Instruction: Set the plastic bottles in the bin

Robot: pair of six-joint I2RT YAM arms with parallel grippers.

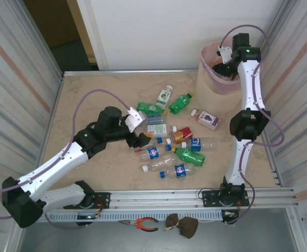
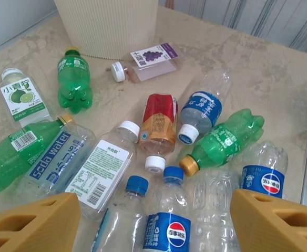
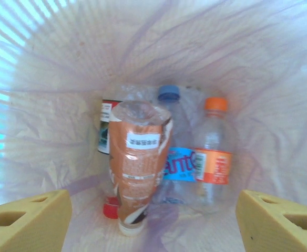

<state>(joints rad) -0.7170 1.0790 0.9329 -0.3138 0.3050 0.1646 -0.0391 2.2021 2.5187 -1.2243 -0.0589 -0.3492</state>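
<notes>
In the top view the right pincer [image 1: 224, 68] dips into the mouth of the bin [image 1: 208, 79], so we cannot make out its tips there. Its wrist camera shows both fingers spread wide with nothing between them. Below, inside the pink liner [image 3: 248, 63], everything looks hazy. A brown-labelled bottle [image 3: 137, 163] half covers a dark-labelled one [image 3: 105, 131], beside a blue-capped bottle [image 3: 169, 94] and an orange-capped bottle [image 3: 214, 152].

The other plastic bottles [image 2: 159, 123] lie clustered mid-tabletop [image 1: 90, 94], in front of the bin. The nearest ones are cut off by the frame edge and the fingers of the left pincer [image 2: 153, 210].

That pincer gapes too, holding nothing, above the cluster's near-left edge. The left arm reaches in low with its elbow bent. The right arm stands tall, its wrist bent down over the rim.
</notes>
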